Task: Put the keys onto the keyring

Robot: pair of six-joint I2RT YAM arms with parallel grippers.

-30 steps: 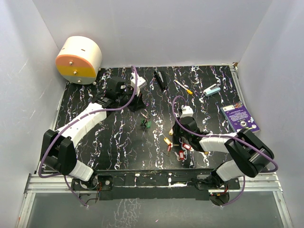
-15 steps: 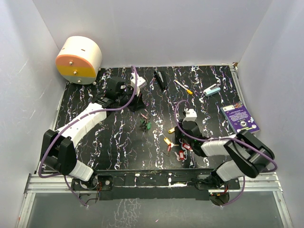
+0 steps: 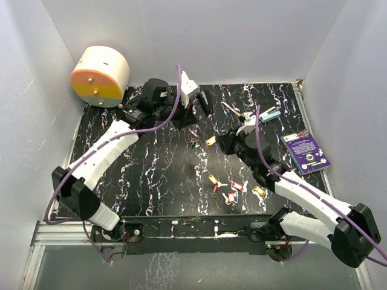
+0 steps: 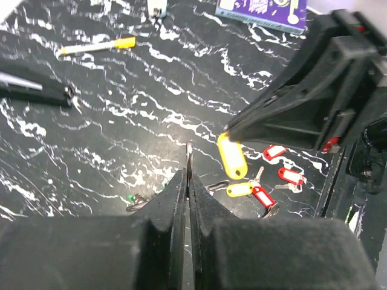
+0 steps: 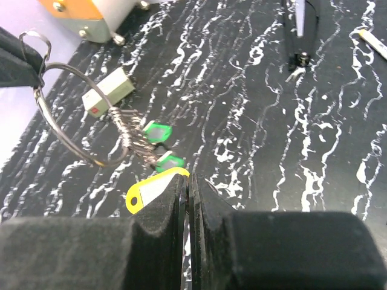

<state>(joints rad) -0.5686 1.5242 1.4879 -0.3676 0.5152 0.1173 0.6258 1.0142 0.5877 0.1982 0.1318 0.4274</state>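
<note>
we've got the left claw (image 4: 188,176) pinching the thin springy keyring (image 4: 189,152), right claw (image 5: 187,181) nipping the light yellow key (image 5: 151,188) by its metal blade

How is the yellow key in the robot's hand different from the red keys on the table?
The yellow key has a yellow head; the red keys have red heads. The yellow key is pinched in the right hand, up off the table; the red keys lie loose on the table, untouched. Both are small keys with plastic heads.
</note>
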